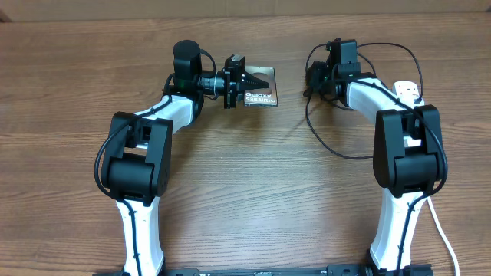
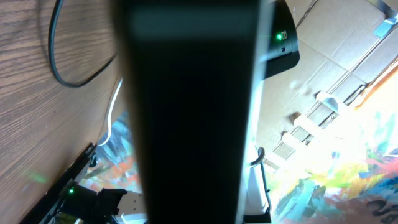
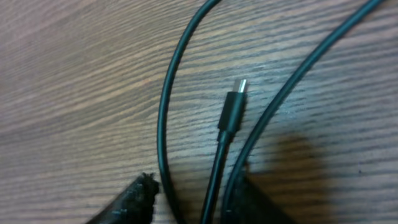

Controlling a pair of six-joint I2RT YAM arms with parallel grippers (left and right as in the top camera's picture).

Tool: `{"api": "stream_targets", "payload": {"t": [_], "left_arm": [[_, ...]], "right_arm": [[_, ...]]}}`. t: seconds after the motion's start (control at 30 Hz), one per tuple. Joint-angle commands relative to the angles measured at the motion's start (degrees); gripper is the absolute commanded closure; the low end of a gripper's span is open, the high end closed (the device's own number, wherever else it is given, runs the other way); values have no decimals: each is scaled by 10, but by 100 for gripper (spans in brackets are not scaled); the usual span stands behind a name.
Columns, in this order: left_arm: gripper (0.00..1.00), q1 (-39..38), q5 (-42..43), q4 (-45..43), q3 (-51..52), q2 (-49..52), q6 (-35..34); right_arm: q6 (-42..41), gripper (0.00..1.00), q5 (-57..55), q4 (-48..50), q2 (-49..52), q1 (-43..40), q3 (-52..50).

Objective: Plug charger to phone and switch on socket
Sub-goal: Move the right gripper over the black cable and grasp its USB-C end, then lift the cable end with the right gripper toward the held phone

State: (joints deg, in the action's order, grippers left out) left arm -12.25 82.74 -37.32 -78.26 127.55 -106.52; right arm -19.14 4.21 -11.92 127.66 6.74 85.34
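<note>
The phone [image 1: 263,90], dark with white "Galaxy S25 Ultra" lettering, is at the back centre of the table. My left gripper [image 1: 244,81] is shut on its left end. In the left wrist view the phone [image 2: 186,106] fills the middle as a dark slab and hides the jaws. The charger cable [image 1: 308,115] loops on the table at the right. Its small connector [image 3: 235,106] lies on the wood just ahead of my right gripper [image 3: 199,202], which is open, low over the table, with cable strands between its fingers. The white socket [image 1: 407,91] is mostly hidden behind the right arm.
A thick white cord [image 1: 443,230] runs along the right side toward the front edge. The left wrist view also shows a loop of black cable [image 2: 68,78] on the wood and clutter beyond the table edge.
</note>
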Motion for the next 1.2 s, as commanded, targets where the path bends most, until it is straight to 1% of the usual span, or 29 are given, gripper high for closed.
{"api": "stream_targets", "payload": {"t": [0.0,0.13,0.23,0.4,0.5,0.73,0.9,0.97,1.0,1.03,1.1,1.17], "left_arm": [[96,3,18,-6,-17,-8,12],[95,3,18,-6,-17,-8,13],[96,3,18,-6,-17,-8,13],[96,3,18,-6,-17,-8,14],[95,3,18,-6,-17,-8,14],[96,3,18,-6,-17,-8,16],[96,4,11,-6,-17,-8,55],[96,5,4,-6,-17,-8,74],[96,6,1,-6,-17,-8,82],[96,8,-7,-6,-17,-8,98],[96,10,-13,-6,-17,-8,106],[96,12,-15,-6,-17,-8,106]], "right_arm": [[-17,66,-20,7,14,0,14],[-35,86,-32,12,18,0,14],[-37,96,-31,12,23,0,14],[-38,96,-14,13,27,0,15],[-33,96,19,2,25,-1,31],[-31,96,36,-87,-23,-2,83],[-31,96,52,-173,-95,-17,83],[-27,96,96,-218,-123,-32,83],[-8,96,135,-234,-134,-40,83],[26,96,209,-257,-147,-56,83],[64,96,287,-282,-159,-73,83],[96,96,337,-312,-167,-89,83]]}}
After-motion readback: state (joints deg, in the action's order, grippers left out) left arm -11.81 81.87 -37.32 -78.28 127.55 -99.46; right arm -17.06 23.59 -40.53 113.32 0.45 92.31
